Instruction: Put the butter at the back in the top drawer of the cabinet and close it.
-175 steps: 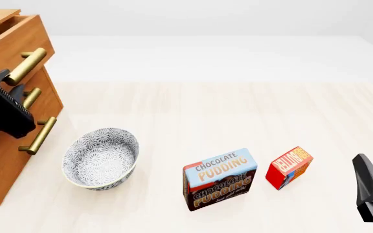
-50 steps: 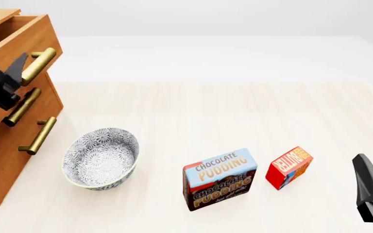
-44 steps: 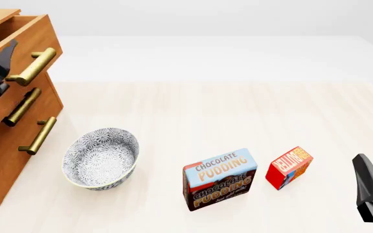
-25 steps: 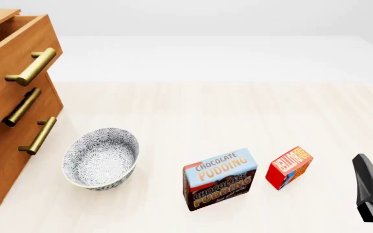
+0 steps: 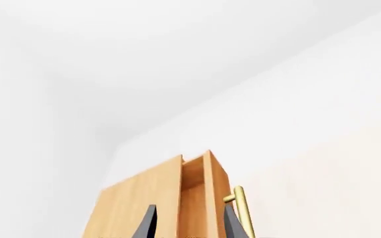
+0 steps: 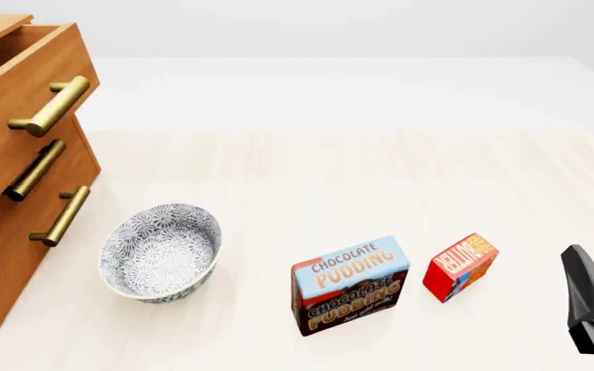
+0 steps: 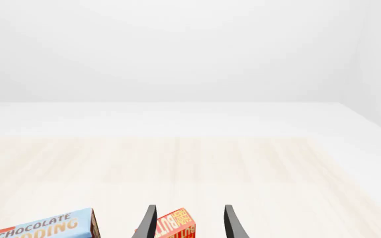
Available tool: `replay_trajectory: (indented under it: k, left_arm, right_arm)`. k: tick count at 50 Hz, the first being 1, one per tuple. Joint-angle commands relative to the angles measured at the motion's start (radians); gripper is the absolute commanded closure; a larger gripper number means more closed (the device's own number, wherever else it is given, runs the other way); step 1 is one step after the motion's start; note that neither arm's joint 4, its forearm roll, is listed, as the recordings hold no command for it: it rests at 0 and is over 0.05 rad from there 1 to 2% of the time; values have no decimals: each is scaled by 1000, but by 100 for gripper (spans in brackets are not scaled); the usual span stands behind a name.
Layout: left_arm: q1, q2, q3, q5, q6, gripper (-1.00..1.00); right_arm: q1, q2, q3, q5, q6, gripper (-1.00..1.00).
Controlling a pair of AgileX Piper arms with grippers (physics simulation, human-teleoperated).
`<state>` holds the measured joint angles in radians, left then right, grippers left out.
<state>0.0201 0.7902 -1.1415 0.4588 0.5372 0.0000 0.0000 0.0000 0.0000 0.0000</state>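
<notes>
Red butter (image 6: 460, 267) stands on the table (image 6: 328, 170), just right of the pudding box (image 6: 349, 284). Top drawer (image 6: 13, 93) (pulled out) faces the left gripper (image 5: 187, 223), fingers spread, empty. Right gripper (image 7: 187, 223) likewise released.

Pudding box and bowl lie between butter (image 6: 460, 267) and top drawer (image 6: 18, 85).
</notes>
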Motion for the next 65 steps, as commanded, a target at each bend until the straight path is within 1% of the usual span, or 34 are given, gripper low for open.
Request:
replay_trajectory:
  k: [1, 19, 21, 22, 28, 48, 65]
  left_arm:
    - [2, 40, -87, 89, -91, -100]
    - [6, 79, -167, 160, -153, -100]
    - [1, 95, -182, 177, -178, -100]
    - [5, 91, -181, 175, -172, -100]
    - [4, 104, -192, 190, -191, -100]
    - [-1, 152, -236, 240, -271, -100]
    - [2, 172, -250, 256, -304, -100]
  right_arm:
    - [0, 0, 0, 0, 0, -100]
    - [0, 0, 0, 0, 0, -100]
    - [0, 0, 0, 0, 0, -100]
    - [0, 0, 0, 0, 0, -100]
    - [0, 0, 0, 0, 0, -100]
    - [0, 0, 0, 0, 0, -100]
    - [0, 0, 0, 0, 0, -100]
